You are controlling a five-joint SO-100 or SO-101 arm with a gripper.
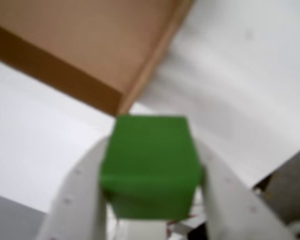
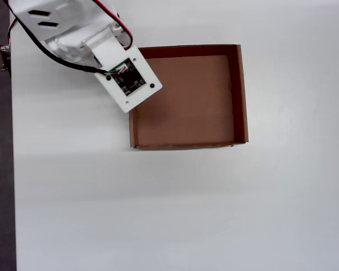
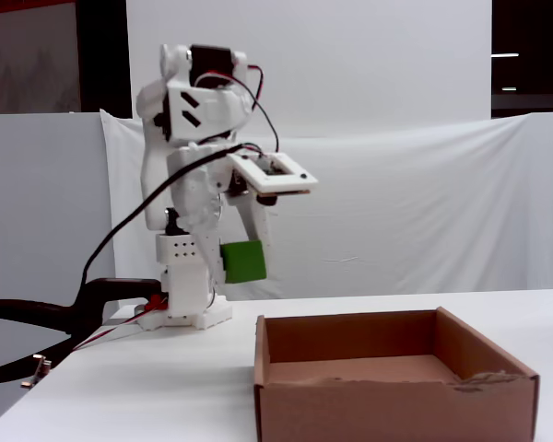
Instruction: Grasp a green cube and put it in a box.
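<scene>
White two-finger claw [image 1: 152, 200] clenched on small bright-green matte cube [image 3: 243, 261], held well above white bench [image 3: 166, 387], just short of shallow brown cardboard box [image 3: 396, 378] near its corner. Carried high, prob. to clear the box wall before the drop.

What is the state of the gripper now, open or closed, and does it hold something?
Gripper: closed on the green cube, which it holds raised above the table, not yet inside the box.
</scene>
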